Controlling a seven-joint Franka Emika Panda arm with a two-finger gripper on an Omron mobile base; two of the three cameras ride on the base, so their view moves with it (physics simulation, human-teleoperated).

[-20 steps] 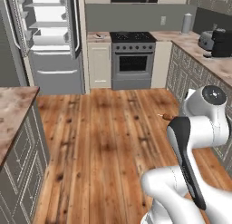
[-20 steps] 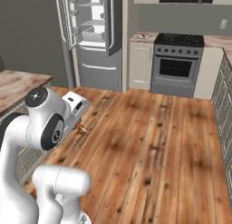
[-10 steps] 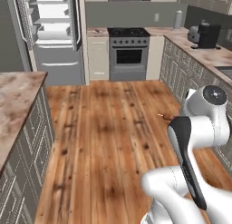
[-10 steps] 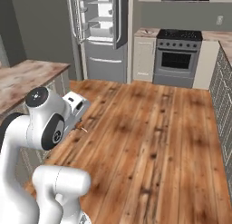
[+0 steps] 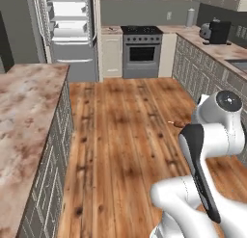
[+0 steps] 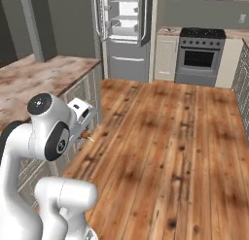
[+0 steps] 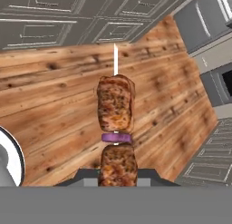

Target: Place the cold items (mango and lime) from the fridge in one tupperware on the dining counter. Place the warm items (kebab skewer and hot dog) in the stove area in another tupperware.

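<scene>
My gripper [image 7: 117, 174] is shut on the kebab skewer [image 7: 116, 128], which has brown meat chunks, a purple onion slice and a pale stick tip pointing away over the wood floor. Its end pokes out beside my arm in the left base view [image 5: 177, 122] and under the hand in the right base view [image 6: 86, 135]. The fridge [image 5: 70, 30] [image 6: 124, 25] stands open at the far left. The stove area [image 5: 141, 32] [image 6: 203, 37] is at the far wall. The dining counter [image 5: 24, 112] [image 6: 44, 76] lies to my left. The mango, lime, hot dog and tupperware are out of view.
A wide wood floor [image 5: 125, 136] runs between the island and the cabinets on the right. A marbled counter with a black coffee machine [image 5: 217, 32] lines the right wall. Grey island panels [image 5: 55, 169] stand close on the left.
The whole scene has shifted. The base has backed away from the stove, and more of the dining counter has come into view on the left. The skewer stays in my grip.
</scene>
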